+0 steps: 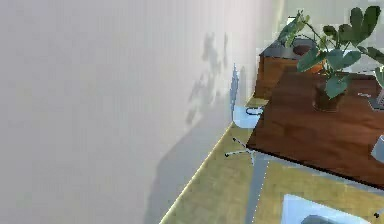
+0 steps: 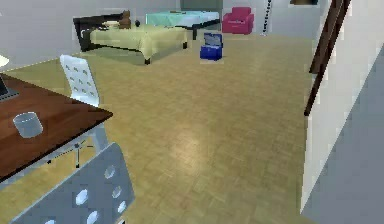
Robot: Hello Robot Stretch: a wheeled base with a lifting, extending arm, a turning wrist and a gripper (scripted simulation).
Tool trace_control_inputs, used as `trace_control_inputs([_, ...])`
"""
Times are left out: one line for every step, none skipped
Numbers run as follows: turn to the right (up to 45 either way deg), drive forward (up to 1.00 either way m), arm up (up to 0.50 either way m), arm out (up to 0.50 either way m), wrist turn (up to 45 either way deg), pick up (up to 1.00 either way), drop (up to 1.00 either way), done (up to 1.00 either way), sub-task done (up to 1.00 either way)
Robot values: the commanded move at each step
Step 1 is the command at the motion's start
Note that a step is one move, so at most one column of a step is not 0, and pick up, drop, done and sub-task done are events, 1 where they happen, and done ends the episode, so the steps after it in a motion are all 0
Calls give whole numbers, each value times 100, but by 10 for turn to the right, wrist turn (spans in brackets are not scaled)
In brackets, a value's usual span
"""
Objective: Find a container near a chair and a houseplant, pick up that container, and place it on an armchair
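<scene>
**1. Tool.** Gripper: state cannot be told. Positions below are ref'd to view sides and neighbouring items, as no ref. to the tool can be taken.

**2. Fwd view.**
- Wall [image 1: 100, 100]: pale, takes view's left and centre.
- Table [image 1: 310, 135]: dark wood, at view's right, top running diag.
- Houseplant [image 1: 335, 50]: broad green leaves, upright in a pot [image 1: 330, 97] on the table top, toward its far end.
- Grey item [image 1: 378, 100]: on the table top at view's right edge. Type cannot be told.
- Cabinet [image 1: 272, 70]: wood, behind the table, against the wall.
- Pale chair [image 1: 248, 112]: just beside the table's far-left corner.
- Floor [image 1: 215, 190]: yellow-brown, btwn wall and table.

**3. Arm side view.**
- Table corner at view's left.
- Container [image 2: 28, 124]: grey, cup-shaped, upright on the table top near its edge.
- Chair A [image 2: 80, 78]: white, perforated back, just beyond the table.
- Chair B [image 2: 85, 195]: same type, at view's bottom, just beside the table.
- Bed [image 2: 135, 38]: yellow-green cover, far across the room.
- Second bed [image 2: 182, 17]: teal cover, beyond the first.
- Blue box [image 2: 211, 46]: on the floor near the bed's foot.
- Armchair [image 2: 238, 20]: pink, at the far end, well apart from the container.
- Side wall [image 2: 345, 120]: at view's right, w/ dark wood trim [image 2: 325, 50].
</scene>
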Motion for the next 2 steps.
trace_control_inputs([0,75,0,0,0,0,0,0,0])
trace_control_inputs([450,0,0,0,0,0,0,0,0])
